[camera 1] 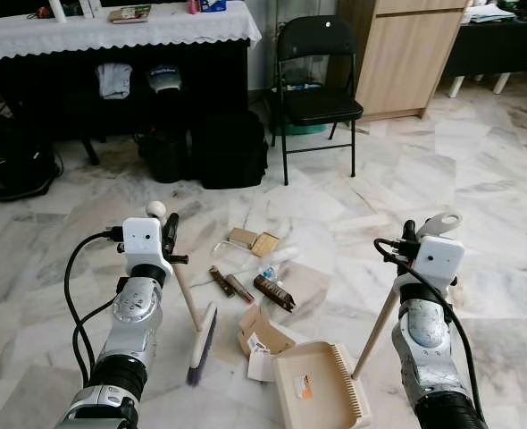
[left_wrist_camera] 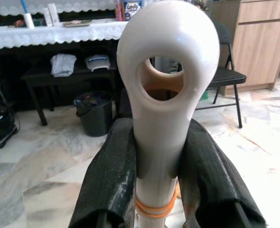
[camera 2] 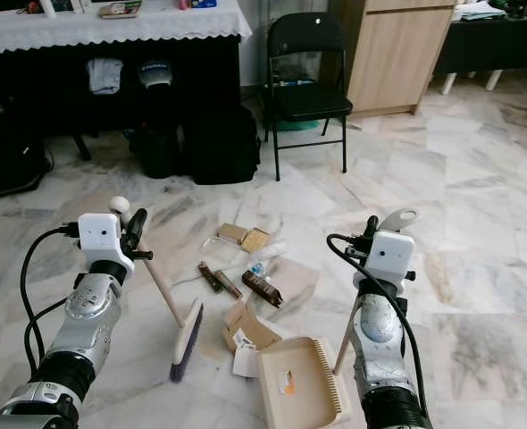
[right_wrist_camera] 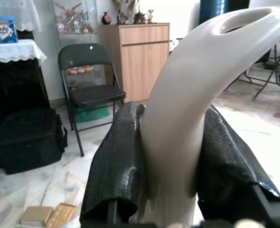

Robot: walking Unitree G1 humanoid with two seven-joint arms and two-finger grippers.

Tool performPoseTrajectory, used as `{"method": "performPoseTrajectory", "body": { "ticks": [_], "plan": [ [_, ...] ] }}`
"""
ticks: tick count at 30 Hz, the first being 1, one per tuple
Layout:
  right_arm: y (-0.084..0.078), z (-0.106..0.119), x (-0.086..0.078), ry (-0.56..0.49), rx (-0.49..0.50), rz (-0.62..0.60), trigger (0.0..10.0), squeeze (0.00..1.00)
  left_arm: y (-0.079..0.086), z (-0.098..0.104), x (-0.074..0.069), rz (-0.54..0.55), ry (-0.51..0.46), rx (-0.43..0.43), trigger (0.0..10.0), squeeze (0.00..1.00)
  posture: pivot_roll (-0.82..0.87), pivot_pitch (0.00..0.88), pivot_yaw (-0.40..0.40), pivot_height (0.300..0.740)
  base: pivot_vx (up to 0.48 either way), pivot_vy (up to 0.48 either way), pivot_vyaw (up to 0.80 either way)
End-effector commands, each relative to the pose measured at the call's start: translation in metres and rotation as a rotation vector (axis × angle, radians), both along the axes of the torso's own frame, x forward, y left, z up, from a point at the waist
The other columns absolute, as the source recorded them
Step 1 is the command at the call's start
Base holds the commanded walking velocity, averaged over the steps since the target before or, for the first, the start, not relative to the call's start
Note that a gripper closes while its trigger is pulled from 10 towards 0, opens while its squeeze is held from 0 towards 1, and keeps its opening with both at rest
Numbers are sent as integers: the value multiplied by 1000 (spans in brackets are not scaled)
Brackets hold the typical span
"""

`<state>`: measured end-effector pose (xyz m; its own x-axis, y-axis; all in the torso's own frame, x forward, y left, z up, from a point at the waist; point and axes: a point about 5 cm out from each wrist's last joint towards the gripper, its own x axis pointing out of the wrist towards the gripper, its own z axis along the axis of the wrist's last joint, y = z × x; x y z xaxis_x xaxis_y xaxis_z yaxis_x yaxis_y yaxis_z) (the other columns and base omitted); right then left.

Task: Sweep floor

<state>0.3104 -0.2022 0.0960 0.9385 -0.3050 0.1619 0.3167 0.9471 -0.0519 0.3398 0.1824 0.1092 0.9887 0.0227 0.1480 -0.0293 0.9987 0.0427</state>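
My broom (camera 1: 201,338) stands low and left of centre in the head views, its wooden stick slanting down to a flat bristle head on the marble floor (camera 1: 478,179). My left gripper (left_wrist_camera: 154,185) is pressed together on the stick's smooth white plastic cap, which ends in a rounded loop. The beige dustpan (camera 1: 317,386), ridged along one edge, sits at the bottom centre, its wooden pole rising rightward to a curved pale grip that my right gripper (right_wrist_camera: 171,185) pinches between rough black fingers (right_wrist_camera: 118,161).

Litter (camera 1: 255,268) lies at the frame's middle, between the broom and the dustpan: brown wrappers, small cardboard boxes, a torn carton, crumpled clear plastic.

Beyond, at upper centre, stands a black folding chair (camera 1: 315,85). A lace-edged white tablecloth (camera 1: 112,34) spans the upper left over dark bags (camera 1: 230,147), and a wood-grain cabinet (camera 1: 405,55) fills the upper right.
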Motion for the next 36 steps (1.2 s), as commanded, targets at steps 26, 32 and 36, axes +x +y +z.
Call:
{"method": "performPoseTrajectory", "body": {
  "ticks": [26,32,36],
  "plan": [
    [-4,7,1,-32,-6,-10,10000,0,1,7,2,1,-29,8,10000,0,-73,0,26,740,235,0,0],
    [-14,5,-2,-18,-25,-38,10000,0,1,5,1,0,-22,7,10000,0,-72,0,25,740,0,0,0],
    [-18,4,-3,-9,-34,-52,10000,0,1,5,0,-1,-19,8,10000,0,-74,0,25,740,0,0,0]
  ]
}}
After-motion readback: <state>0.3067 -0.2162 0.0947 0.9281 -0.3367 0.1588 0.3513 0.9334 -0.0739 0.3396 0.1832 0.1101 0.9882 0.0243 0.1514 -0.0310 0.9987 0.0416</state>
